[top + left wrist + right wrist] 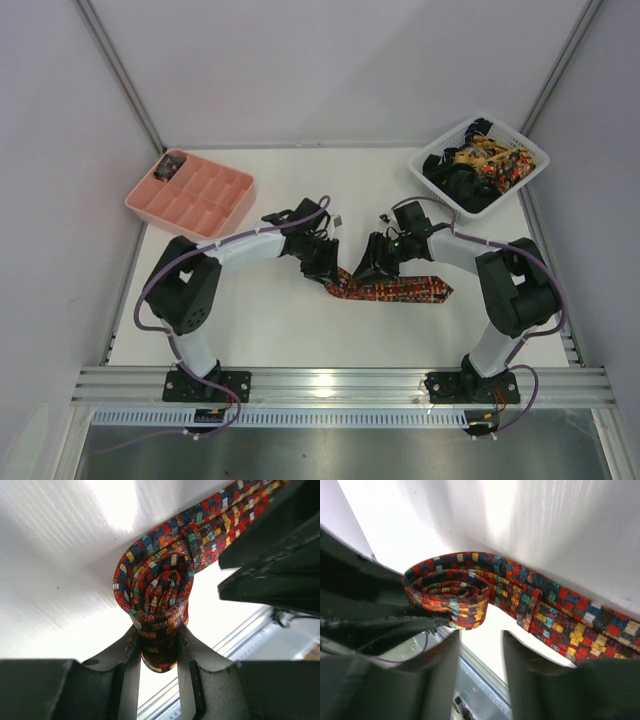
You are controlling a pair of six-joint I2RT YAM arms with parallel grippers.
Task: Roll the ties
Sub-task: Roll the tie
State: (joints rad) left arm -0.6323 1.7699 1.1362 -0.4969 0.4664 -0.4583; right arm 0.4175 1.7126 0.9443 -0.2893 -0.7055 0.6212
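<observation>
One tie, patterned in red, orange, yellow and black, lies across the middle of the table. Its left end is wound into a roll. My left gripper is shut on the lower part of that roll, a finger pressed on each side. The unrolled length runs off to the right. My right gripper sits just below the roll, open, with nothing between its fingers. In the top view both grippers meet over the tie's left end, left gripper and right gripper.
A white lattice basket at the back right holds several more ties. A pink compartment tray stands at the back left. The table's front rail runs well in front of both grippers.
</observation>
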